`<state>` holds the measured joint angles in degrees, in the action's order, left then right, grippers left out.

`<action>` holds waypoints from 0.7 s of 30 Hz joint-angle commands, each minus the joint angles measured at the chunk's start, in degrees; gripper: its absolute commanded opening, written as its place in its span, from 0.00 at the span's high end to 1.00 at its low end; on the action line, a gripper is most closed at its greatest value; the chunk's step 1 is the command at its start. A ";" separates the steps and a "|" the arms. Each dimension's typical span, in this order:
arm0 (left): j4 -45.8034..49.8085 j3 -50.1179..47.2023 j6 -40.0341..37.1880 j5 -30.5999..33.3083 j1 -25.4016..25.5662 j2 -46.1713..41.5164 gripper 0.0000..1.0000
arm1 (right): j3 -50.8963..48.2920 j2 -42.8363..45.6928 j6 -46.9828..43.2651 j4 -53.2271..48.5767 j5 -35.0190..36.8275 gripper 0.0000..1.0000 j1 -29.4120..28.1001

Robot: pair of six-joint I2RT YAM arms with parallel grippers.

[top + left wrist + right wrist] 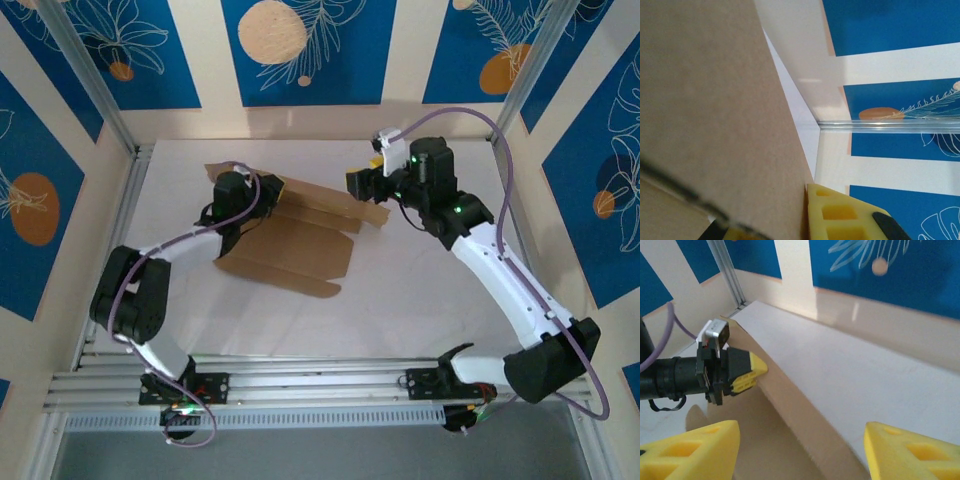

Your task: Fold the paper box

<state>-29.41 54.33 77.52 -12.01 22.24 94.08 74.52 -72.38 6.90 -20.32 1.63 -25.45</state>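
One brown cardboard sheet, the paper box (290,250), lies partly folded on the white worktop (420,290), toward 10 o'clock from the worktop's middle in the overhead view. Its broad base panel lies flat, with a rounded flap at its 5 o'clock edge. Along its 12 o'clock side a long panel is raised as a wall, running from 10 o'clock toward 2 o'clock.

Left tool (262,192) sits at the box's 11 o'clock corner, pressed together on the raised wall. In its own wrist view the cardboard (705,100) lies against the inner face of one yellow finger (840,215). From the right wrist camera the same tool (752,374) is seen at 9 o'clock, with its yellow tips on the top edge of the wall (790,405).

Right tool (362,183) hangs at the box's 2 o'clock end, just beside the far tip of the wall. Its fingers are spread wide and pinch nothing. In its wrist view the two yellow pads (705,450) stand well apart at the bottom, with the wall's edge running up between them.

Bare white worktop (850,355) lies at 3 o'clock of the wall.
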 commanded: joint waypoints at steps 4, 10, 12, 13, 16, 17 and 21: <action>6.81 -4.60 1.50 13.56 3.16 -6.77 0.92 | -1.96 0.19 18.96 -9.59 -7.92 0.39 5.70; 16.40 -4.53 3.19 21.03 4.58 -10.75 0.92 | 2.54 -6.86 26.96 -17.65 -20.43 0.40 13.36; 18.46 -3.80 3.16 22.12 4.64 -11.33 0.91 | 3.45 -8.71 28.43 -18.31 -23.96 0.39 13.92; 19.16 -3.47 3.09 22.45 4.61 -11.31 0.91 | 4.27 -9.86 28.68 -19.05 -24.62 0.39 13.98; 19.11 -3.34 2.02 23.70 4.65 -10.66 0.91 | 5.62 -12.42 29.23 -19.80 -24.61 0.38 13.68; 18.24 -3.74 1.59 24.15 4.65 -10.08 0.91 | 5.79 -13.37 30.03 -19.40 -25.47 0.38 13.76; 12.11 -6.33 0.53 24.82 4.57 -7.83 0.88 | 7.45 -17.41 34.56 -18.43 -28.39 0.38 13.87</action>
<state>-15.99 49.80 80.55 9.41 26.55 84.47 79.50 -87.74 37.04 -37.71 -21.96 -11.49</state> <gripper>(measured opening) 0.112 0.616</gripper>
